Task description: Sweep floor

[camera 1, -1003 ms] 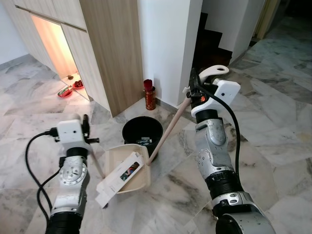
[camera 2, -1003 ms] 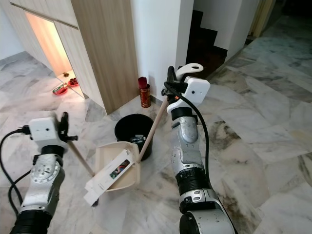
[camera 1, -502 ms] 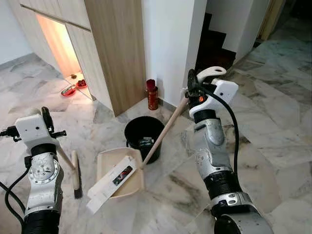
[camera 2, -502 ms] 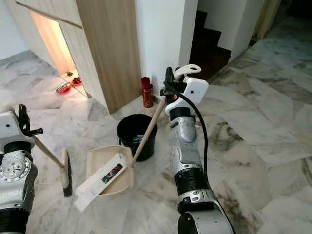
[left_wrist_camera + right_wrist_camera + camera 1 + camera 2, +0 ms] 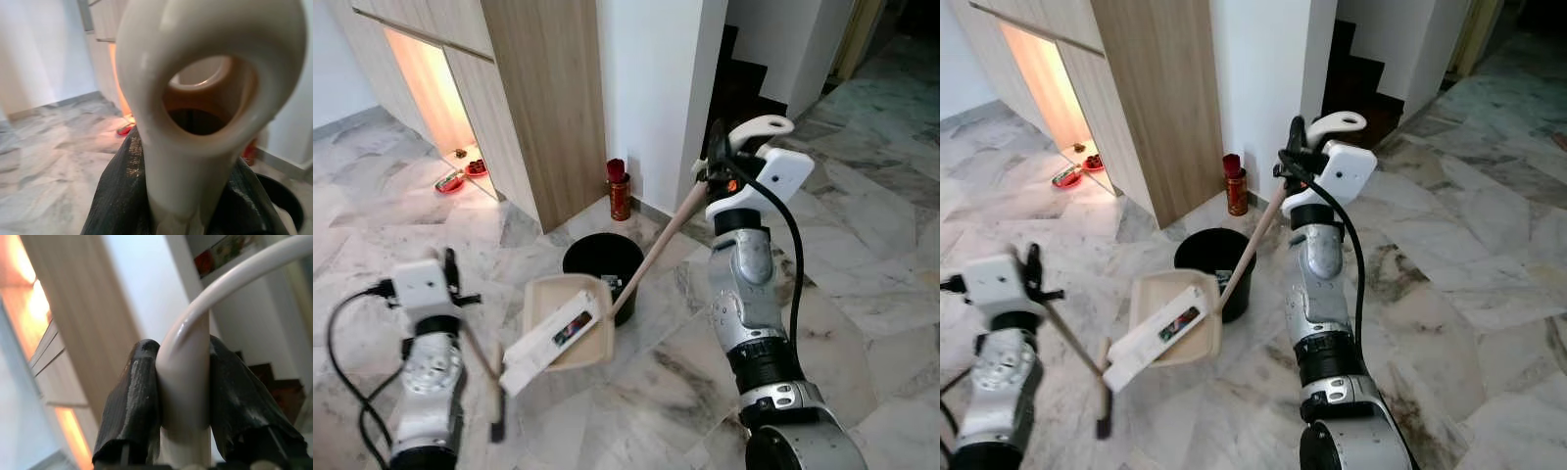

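Note:
My right gripper (image 5: 718, 164) is shut on the top of a long cream handle (image 5: 656, 245) that slants down to a cream dustpan (image 5: 592, 345). The pan is tilted beside a black bin (image 5: 602, 262) and holds a flat white box (image 5: 551, 340) that sticks out over its lip. In the right wrist view both black fingers (image 5: 132, 396) clamp the handle. My left gripper (image 5: 450, 277) is shut on the looped end of the broom stick (image 5: 195, 98). The broom head (image 5: 497, 401) rests on the marble floor left of the pan.
A wooden cabinet (image 5: 548, 98) and a white pillar (image 5: 656, 88) stand behind the bin, with a red canister (image 5: 620, 191) at the pillar's foot. Red bowls (image 5: 460, 174) lie in the lit niche at the far left. Dark stairs (image 5: 744, 78) rise behind my right arm.
My left arm swung out to the left, then back in, bringing the broom head close to the pan. My right gripper rose a little and the pan tipped up beside the bin.

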You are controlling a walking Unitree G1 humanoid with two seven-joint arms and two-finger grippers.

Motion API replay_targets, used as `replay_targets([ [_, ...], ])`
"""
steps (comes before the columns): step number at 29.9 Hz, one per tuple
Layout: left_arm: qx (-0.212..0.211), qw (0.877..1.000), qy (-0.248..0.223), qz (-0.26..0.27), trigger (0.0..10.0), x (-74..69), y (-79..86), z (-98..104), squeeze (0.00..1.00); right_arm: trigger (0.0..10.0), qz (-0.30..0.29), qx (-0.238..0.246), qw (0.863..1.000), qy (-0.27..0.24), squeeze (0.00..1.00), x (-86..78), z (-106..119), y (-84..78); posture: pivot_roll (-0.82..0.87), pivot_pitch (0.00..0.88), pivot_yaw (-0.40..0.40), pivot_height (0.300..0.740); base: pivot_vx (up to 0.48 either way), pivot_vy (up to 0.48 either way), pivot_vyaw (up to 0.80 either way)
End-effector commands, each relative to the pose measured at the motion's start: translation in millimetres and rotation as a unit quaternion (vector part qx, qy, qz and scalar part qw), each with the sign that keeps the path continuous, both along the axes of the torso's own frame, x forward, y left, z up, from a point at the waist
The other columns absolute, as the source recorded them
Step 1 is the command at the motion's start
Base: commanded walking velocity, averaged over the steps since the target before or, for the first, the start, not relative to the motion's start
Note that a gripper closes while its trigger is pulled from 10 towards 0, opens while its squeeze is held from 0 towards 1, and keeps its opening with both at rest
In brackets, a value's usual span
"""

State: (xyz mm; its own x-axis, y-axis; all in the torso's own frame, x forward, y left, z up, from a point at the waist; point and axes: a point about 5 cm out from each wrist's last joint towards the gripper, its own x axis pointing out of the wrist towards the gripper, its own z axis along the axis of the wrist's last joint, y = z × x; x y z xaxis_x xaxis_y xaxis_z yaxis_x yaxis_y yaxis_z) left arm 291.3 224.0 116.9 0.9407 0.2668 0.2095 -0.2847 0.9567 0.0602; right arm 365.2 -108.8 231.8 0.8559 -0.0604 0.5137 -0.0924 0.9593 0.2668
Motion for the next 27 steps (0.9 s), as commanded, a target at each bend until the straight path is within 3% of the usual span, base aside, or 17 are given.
replay_targets([
  [1,0.020,1.000,-0.022,-0.006,10.0,1.7,-0.2,11.5,0.00,10.0,-0.026,0.017,0.997,-0.067,0.00,-5.1,29.8,-2.8,0.09,0.000,0.060,0.740,0.000,0.000,0.00],
  [11,0.023,0.999,-0.027,-0.039,10.0,3.7,-13.1,13.0,0.00,10.0,-0.095,-0.001,0.991,-0.099,0.00,-7.1,44.5,-9.8,0.10,0.000,0.060,0.740,0.000,0.000,0.00],
  [18,0.025,0.998,-0.030,-0.052,10.0,4.2,-17.9,14.8,0.00,10.0,-0.110,-0.002,0.989,-0.103,0.00,-6.9,46.4,-11.8,0.10,0.000,0.059,0.740,0.000,0.000,0.00],
  [27,0.025,0.997,-0.034,-0.057,10.0,3.8,-19.7,15.9,0.00,10.0,-0.103,-0.001,0.990,-0.096,0.00,-4.9,44.9,-8.1,0.10,0.000,0.058,0.740,0.305,0.000,0.00],
])
